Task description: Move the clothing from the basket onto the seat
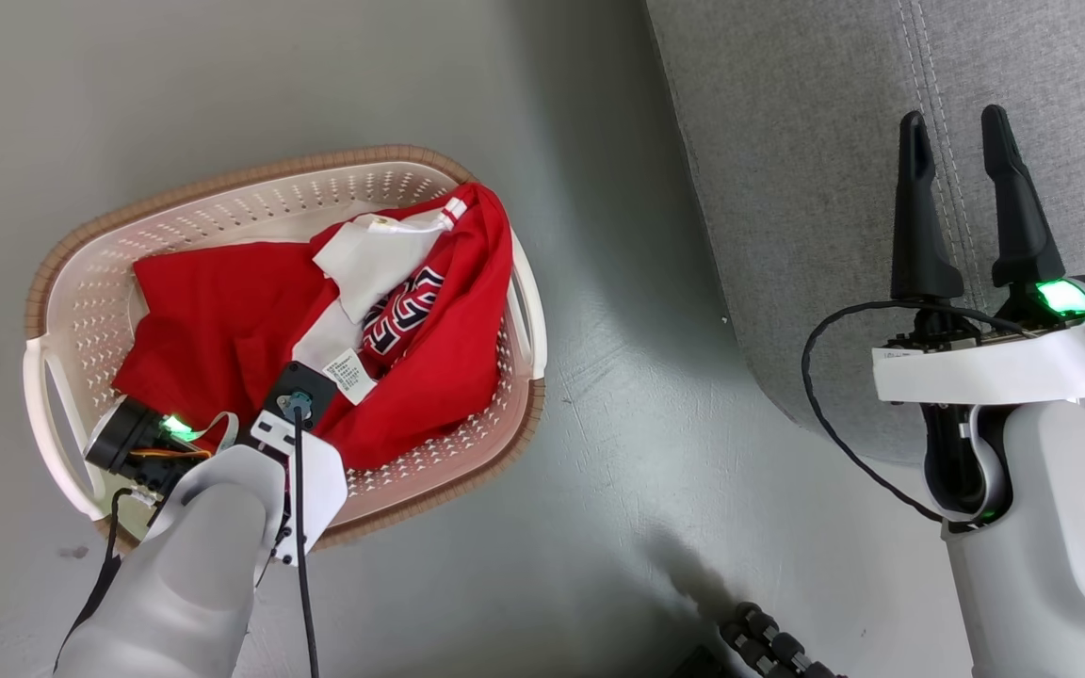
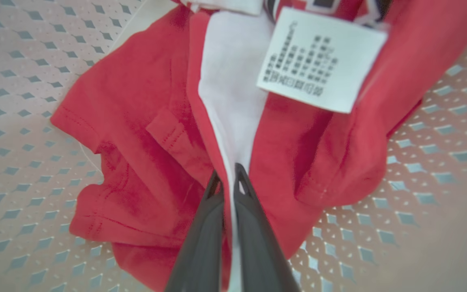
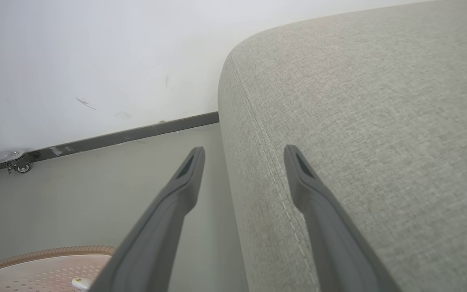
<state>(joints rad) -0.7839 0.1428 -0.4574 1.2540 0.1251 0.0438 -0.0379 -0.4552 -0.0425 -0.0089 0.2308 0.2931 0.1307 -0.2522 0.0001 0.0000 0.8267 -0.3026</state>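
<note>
Left tool (image 2: pixel 229 174) is pinched tight on a fold of the red clothing (image 1: pixel 222 320) lying in the basket (image 1: pixel 251 179), ready to lift it, while the right tool (image 1: pixel 953 118) hangs with fingers spread by the grey seat (image 1: pixel 787 141).

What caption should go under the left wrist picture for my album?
The left gripper pinches soft red-and-white fabric clothing inside the cream perforated plastic basket.

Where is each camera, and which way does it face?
Head view: from the head, down on the basket of clothing and the seat; left forearm, right gripper.
Left wrist view: wrist-mounted, along the left gripper, shut on the clothing.
Right wrist view: wrist-mounted, along the open right gripper, toward seat and wall.
Shared: basket in all three.
</note>
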